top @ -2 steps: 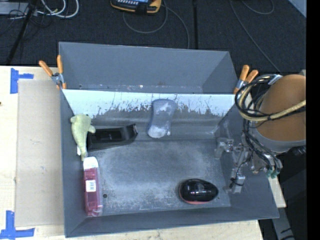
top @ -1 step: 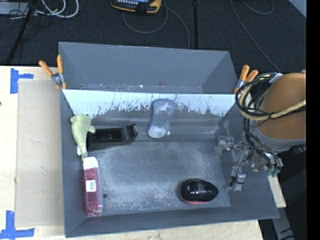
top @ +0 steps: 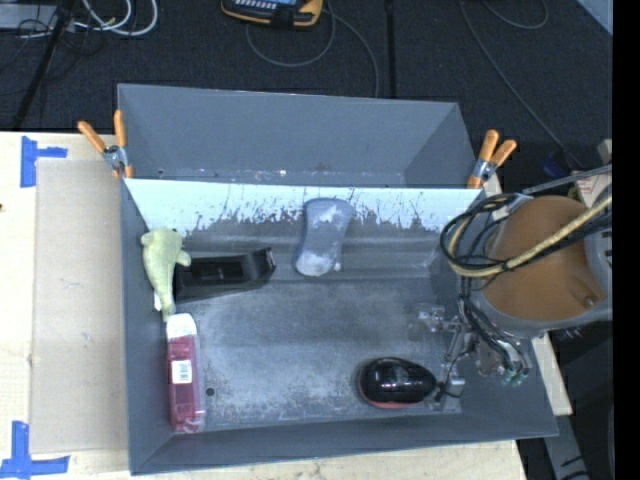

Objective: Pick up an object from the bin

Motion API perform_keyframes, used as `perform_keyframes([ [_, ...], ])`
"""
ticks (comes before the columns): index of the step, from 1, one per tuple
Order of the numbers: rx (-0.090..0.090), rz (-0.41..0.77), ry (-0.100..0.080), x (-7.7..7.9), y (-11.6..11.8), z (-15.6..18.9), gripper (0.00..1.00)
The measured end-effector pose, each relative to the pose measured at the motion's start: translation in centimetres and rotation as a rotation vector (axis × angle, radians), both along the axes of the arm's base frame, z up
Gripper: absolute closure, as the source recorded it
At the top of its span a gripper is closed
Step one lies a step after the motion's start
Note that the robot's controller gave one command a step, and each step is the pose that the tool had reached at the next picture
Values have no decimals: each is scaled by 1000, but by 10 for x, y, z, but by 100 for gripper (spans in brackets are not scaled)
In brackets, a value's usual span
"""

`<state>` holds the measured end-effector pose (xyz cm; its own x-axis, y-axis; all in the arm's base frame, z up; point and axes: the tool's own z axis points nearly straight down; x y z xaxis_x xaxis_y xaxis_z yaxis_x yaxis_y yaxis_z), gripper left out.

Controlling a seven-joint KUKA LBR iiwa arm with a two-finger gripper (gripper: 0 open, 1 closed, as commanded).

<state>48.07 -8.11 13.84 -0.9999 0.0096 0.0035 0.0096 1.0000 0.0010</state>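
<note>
Black glossy oval object with red edge (top: 397,381), at near right of grey metal bin (top: 330,446), just beside gripper (top: 449,376); gripper opening impossible to tell. Near left: maroon rectangular box (top: 183,383). Farther: black oblong plastic case (top: 225,271), pale green soft toy (top: 162,264), translucent plastic cup (top: 322,236) against far wall.

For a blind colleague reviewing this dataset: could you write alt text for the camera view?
The arm's pincer is low at the right of the bin, just beside a black-and-red mouse. Farther left lie a clear cup against the back wall, a black holder, a pale green toy and a maroon box.
</note>
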Motion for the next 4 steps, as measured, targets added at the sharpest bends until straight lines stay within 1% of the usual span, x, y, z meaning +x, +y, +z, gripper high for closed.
perform_keyframes([
  [1,1,2,3,-3,2,-56,0],
  [2,1,-15,4,-9,19,-16,0],
  [3,0,39,-9,-7,25,-59,0],
  [4,0,-50,-10,-7,31,-71,100],
])
